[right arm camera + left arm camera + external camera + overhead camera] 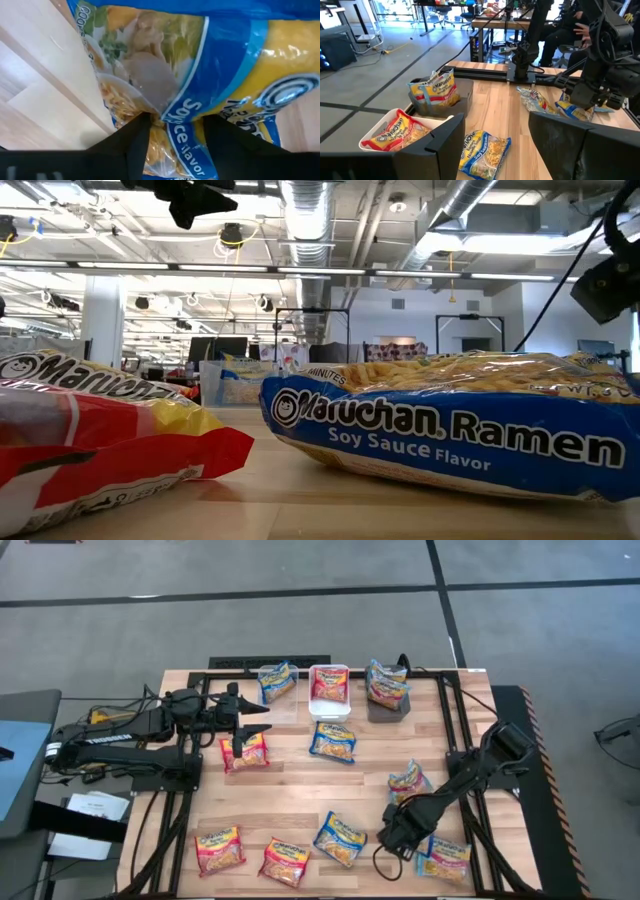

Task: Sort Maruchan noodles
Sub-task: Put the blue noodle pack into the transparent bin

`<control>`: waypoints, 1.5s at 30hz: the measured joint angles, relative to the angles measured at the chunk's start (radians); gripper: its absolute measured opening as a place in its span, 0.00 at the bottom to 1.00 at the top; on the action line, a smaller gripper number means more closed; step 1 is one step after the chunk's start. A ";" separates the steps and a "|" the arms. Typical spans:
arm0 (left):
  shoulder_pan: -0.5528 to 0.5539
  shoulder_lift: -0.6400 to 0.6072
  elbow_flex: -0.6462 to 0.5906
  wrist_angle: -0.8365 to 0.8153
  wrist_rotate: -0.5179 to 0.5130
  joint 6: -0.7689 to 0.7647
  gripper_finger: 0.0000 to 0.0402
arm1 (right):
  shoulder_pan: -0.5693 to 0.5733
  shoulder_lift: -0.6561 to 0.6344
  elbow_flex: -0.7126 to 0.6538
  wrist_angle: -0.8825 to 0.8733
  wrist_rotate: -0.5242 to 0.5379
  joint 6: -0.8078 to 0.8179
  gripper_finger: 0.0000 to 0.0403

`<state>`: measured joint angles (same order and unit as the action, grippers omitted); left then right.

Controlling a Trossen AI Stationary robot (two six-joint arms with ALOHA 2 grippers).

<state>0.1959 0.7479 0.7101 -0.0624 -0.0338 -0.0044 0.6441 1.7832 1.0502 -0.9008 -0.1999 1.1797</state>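
Worktop (pixel 300 790): pale wooden slats in a dark frame, seen from above.
Right claw (pixel 400 833): low at about 5 o'clock on the worktop, closing on a blue packet (pixel 210 75) marked Soy Sauce flavor, the wrapper bunched between its fingers (pixel 135 145).
Left claw (pixel 255 720): raised at about 10 o'clock, fingers (pixel 445 142) parted with nothing between them, pointing toward the bins.
White bin (pixel 329 705): at 12 o'clock; one red-trimmed packet (pixel 329 685) lies inside.
Dark grey bin (pixel 388 708): just to the 3 o'clock side of the white bin; blue-trimmed packets (pixel 385 680) stand in it.
Clear bin (pixel 285 700): just to the 9 o'clock side of the white bin; one blue packet (pixel 277 680) sits at it.
Loose packets, centre: one red (pixel 244 751) by the left claw; one blue (pixel 333 741) below the white bin.
Loose packets, 3 o'clock side: one (pixel 409 781) near the right arm; one (pixel 443 860) just beside the right claw.
Loose packets, 6 o'clock edge: red (pixel 219 849), red (pixel 285 861), blue (pixel 340 838), lying apart in a row.
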 joint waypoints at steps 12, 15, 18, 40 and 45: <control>0.000 0.000 0.000 0.000 -0.008 0.000 0.52 | -0.013 -0.002 -0.002 0.014 -0.015 0.004 0.03; 0.000 0.000 0.000 0.000 -0.008 -0.002 0.52 | -0.011 0.001 0.025 -0.010 -0.014 0.003 0.03; 0.000 0.000 0.000 0.000 -0.008 -0.015 0.52 | -0.009 0.006 0.063 -0.053 0.004 -0.005 0.02; 0.000 0.000 0.000 0.025 -0.044 -0.164 0.52 | -0.010 0.003 0.228 -0.199 0.078 -0.030 0.01; 0.029 0.013 0.000 0.150 -0.084 -0.222 0.52 | -0.013 0.003 0.240 -0.197 0.097 -0.053 0.01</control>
<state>0.2251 0.7609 0.7105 0.0876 -0.1180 -0.2267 0.6314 1.7866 1.2903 -1.0982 -0.1028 1.1263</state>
